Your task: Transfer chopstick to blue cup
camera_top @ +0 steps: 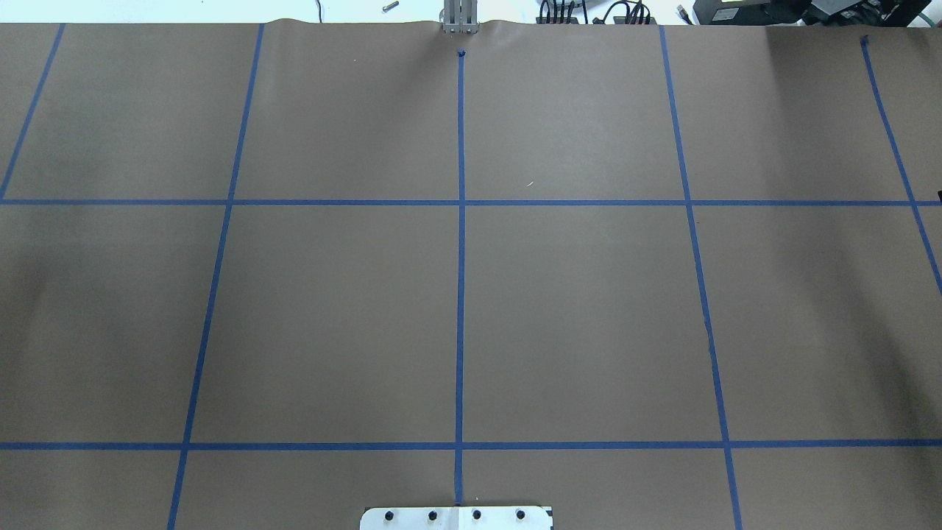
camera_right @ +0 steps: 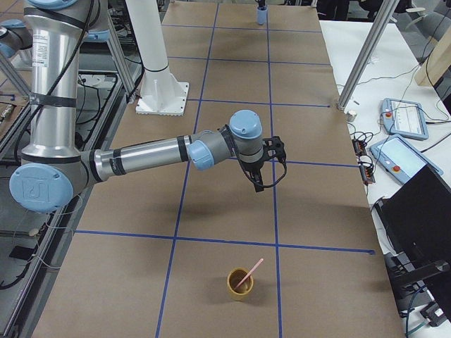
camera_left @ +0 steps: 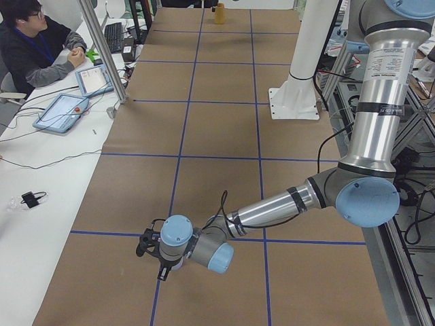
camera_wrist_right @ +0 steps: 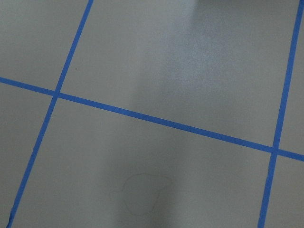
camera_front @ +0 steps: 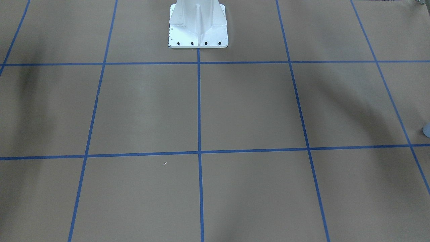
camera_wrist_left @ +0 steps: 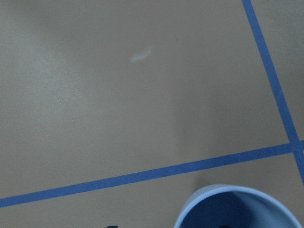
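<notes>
A slim pale pink chopstick (camera_right: 249, 272) leans in a mustard-yellow cup (camera_right: 240, 286) near the table end on my right; that cup also shows far off in the exterior left view (camera_left: 219, 13). The pale blue cup (camera_wrist_left: 237, 209) fills the bottom edge of the left wrist view, with a sliver at the front-facing view's right edge (camera_front: 427, 130) and a small far shape in the exterior right view (camera_right: 261, 14). My left gripper (camera_left: 151, 248) hangs low at that cup; I cannot tell its state. My right gripper (camera_right: 258, 184) hovers above bare paper, short of the yellow cup; state unclear.
The white robot pedestal (camera_front: 198, 30) stands at mid table, its plate at the overhead view's bottom edge (camera_top: 456, 517). An operator (camera_left: 27, 41) sits at a side table with tablets (camera_left: 64, 112). A metal post (camera_left: 102, 51) stands at the table's edge. A pendant (camera_right: 405, 120) lies on the far side.
</notes>
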`<state>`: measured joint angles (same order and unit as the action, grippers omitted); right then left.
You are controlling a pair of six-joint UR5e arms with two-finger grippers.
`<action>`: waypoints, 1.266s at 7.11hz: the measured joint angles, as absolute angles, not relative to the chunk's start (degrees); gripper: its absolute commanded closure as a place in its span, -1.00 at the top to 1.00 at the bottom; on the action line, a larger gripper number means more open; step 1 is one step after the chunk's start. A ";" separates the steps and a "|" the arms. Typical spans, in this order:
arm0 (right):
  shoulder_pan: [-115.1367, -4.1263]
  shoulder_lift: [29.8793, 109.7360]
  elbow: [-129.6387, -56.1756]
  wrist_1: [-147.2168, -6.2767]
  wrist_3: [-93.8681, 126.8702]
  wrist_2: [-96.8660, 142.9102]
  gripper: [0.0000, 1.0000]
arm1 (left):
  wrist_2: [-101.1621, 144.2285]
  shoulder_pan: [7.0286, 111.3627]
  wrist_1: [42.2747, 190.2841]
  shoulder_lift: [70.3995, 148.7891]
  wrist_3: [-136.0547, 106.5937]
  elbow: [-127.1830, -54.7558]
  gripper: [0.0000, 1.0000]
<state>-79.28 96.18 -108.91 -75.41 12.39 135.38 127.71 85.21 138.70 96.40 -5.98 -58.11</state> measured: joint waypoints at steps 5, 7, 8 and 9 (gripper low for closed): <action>-79.28 96.29 -108.82 -75.46 12.39 135.35 1.00 | 139.05 87.79 116.41 97.42 -7.04 -79.03 -1.00; -79.29 96.38 -108.84 -75.42 12.39 135.35 1.00 | 136.56 84.77 107.90 98.16 -16.07 -91.91 -1.00; -79.33 96.47 -108.81 -75.41 12.39 135.35 1.00 | 132.39 78.88 106.65 98.86 -24.50 -97.35 -1.00; -79.35 96.56 -108.73 -75.43 12.39 135.33 1.00 | 128.57 71.98 106.21 101.04 -34.36 -100.85 -1.00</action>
